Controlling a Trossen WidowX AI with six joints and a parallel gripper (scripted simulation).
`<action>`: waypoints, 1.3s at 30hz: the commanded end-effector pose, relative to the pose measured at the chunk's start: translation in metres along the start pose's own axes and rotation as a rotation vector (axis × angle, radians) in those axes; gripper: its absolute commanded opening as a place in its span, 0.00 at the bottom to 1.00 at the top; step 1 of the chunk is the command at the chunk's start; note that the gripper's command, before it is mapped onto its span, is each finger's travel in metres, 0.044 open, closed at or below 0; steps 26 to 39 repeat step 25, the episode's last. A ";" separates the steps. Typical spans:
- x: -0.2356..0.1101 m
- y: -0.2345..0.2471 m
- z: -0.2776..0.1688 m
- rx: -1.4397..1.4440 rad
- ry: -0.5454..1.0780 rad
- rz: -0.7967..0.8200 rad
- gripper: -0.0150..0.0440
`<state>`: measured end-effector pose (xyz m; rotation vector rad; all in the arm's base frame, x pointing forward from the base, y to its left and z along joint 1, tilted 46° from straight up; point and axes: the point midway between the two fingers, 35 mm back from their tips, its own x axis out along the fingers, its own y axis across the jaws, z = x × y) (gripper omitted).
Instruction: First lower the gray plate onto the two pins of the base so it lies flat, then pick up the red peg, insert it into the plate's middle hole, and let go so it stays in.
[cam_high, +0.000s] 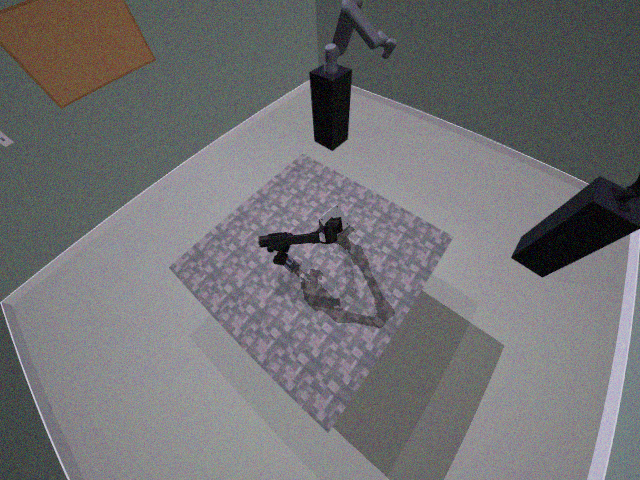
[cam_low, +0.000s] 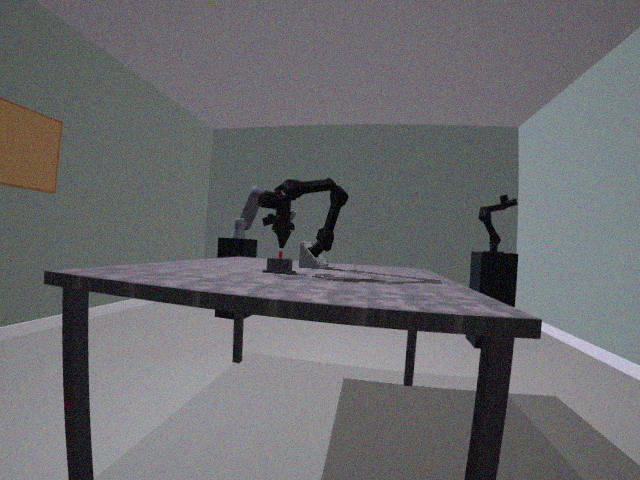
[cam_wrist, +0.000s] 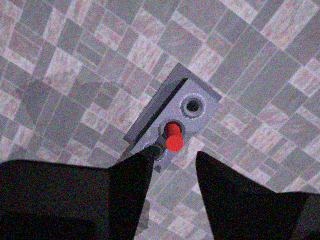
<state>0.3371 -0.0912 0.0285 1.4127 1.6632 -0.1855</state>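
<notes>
No writing can be read on any object. The black hand (cam_wrist: 172, 162) points straight down above the middle of the desk (cam_low: 155, 289), its fingers released and apart. Below it, the short red peg (cam_wrist: 173, 136) stands in the middle hole of the flat gray plate (cam_wrist: 197, 117) on the base.

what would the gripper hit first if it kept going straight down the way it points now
Most likely the red peg, which stands in the middle hole of the gray plate right below the gripper. The jaws stand apart and hold nothing, so they might straddle the peg's top and meet the plate instead; depth is hard to judge.
</notes>
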 end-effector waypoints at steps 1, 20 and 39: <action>-0.004 0.000 0.000 -0.002 -0.004 0.003 0.51; -0.012 0.000 -0.004 -0.002 -0.004 0.003 0.51; -0.015 0.000 -0.005 -0.002 -0.004 0.003 0.51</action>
